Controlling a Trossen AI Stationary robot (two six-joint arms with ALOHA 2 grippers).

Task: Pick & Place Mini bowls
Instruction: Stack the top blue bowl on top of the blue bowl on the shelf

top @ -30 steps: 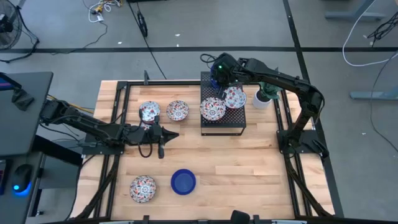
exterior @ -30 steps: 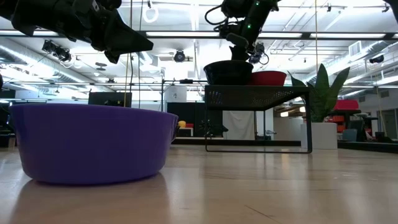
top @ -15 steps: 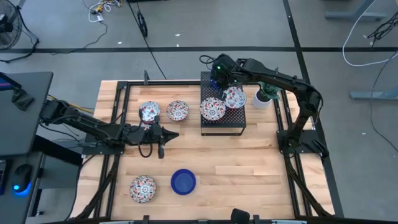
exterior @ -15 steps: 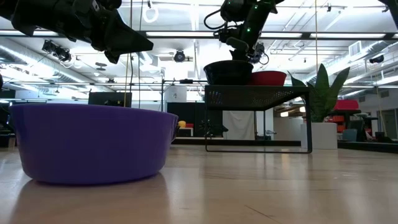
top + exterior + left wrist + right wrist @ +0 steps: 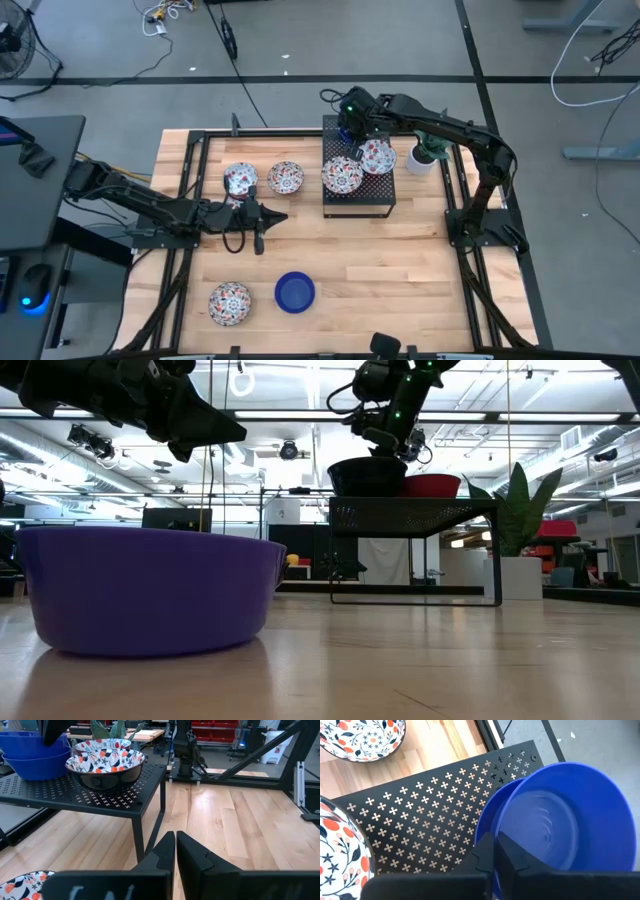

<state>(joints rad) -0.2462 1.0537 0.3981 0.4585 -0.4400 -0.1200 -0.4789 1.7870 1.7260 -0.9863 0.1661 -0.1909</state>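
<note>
Two stacked cobalt blue bowls (image 5: pixel 560 820) sit at the far left corner of a black perforated rack (image 5: pixel 360 200). Two floral bowls (image 5: pixel 342 176) (image 5: pixel 377 156) stand on the rack beside them. My right gripper (image 5: pixel 495 851) is shut and hovers at the rim of the blue stack, also seen from the side (image 5: pixel 383 448). On the table rest two floral bowls (image 5: pixel 240 180) (image 5: pixel 286 178), and near the front edge a floral bowl (image 5: pixel 230 303) and a blue bowl (image 5: pixel 295 292). My left gripper (image 5: pixel 262 216) is shut and waits over the table's left middle. My right gripper points down at the rim (image 5: pixel 481 827) of the upper blue bowl, on its side toward the rack's middle. The shut fingers (image 5: pixel 512 855) cover that spot, so I cannot tell whether they touch the rim. The bowl sits nested in the one below it.
A white plant pot (image 5: pixel 422 157) stands just right of the rack, close to my right arm. Bare wooden table (image 5: pixel 400 270) lies in front of the rack and to the right. A black frame rail (image 5: pixel 185 160) runs around the table.
My right gripper has sunk a little at the blue stack. The bowls on the rack have stayed where they were.
</note>
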